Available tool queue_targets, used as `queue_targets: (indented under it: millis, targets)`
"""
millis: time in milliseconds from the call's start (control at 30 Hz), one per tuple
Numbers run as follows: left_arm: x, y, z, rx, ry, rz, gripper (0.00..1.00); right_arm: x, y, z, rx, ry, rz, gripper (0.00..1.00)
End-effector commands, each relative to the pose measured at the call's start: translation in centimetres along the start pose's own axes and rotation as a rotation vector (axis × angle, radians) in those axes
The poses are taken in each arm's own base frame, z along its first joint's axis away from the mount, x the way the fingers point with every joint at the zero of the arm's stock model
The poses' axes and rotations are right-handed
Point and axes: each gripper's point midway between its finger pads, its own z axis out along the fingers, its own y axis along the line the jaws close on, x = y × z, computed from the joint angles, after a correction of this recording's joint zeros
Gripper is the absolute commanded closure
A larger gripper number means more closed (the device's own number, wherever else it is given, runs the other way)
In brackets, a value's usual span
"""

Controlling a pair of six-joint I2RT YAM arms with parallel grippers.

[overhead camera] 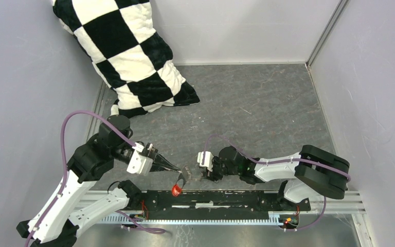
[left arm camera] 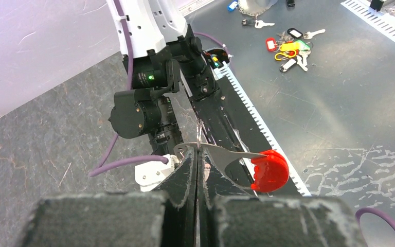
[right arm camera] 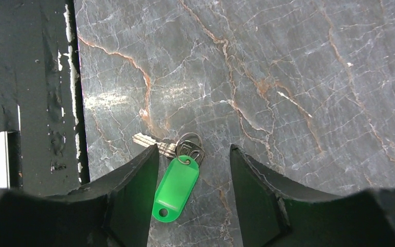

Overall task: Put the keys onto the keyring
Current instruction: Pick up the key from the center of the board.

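**Right gripper (right arm camera: 194, 150) astride the key (right arm camera: 175, 185).**
Jaws apart; key lies lower centre, lengthwise between them; left gripper (left arm camera: 196, 154) clenches keyring (left arm camera: 270, 170).

**SURFACE AND MATERIAL FINDINGS**

The table (right arm camera: 298, 77) is a dark grey stone-look sheet, matt, with pale and rust-coloured veins. The key (right arm camera: 151, 143) is silvery metal with a dull sheen. Its green tag (right arm camera: 175, 188) is translucent plastic, smooth and glossy. The keyring (left arm camera: 226, 156) is flat bright metal, smooth, and its red tag (left arm camera: 269, 171) is glossy ribbed plastic. On the right gripper (right arm camera: 194, 152) the fingers (right arm camera: 126, 200) are black, matt and smooth. On the left gripper (left arm camera: 196, 154) the pads (left arm camera: 185, 180) are black with rough, whitish edges. The base rail (overhead camera: 226, 198) is black with white scuffs. The pillow (overhead camera: 128, 56) is soft, plush, quilted cloth. The cables (overhead camera: 82, 116) have a smooth purple sheath.
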Motion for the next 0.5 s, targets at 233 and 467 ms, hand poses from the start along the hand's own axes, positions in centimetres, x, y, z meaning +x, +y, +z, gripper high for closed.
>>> queue_targets:
  millis: [233,467]
  targets:
    - [-1.75,0.07,-0.28,-0.008,-0.034,0.034,0.98,-0.36,0.11,0.75,-0.005,-0.025,-0.001,0.51]
    - [-2.05,0.01,-0.33,-0.006,-0.040,0.033,0.98,-0.52,0.09,1.00,-0.008,-0.028,0.005,0.59]
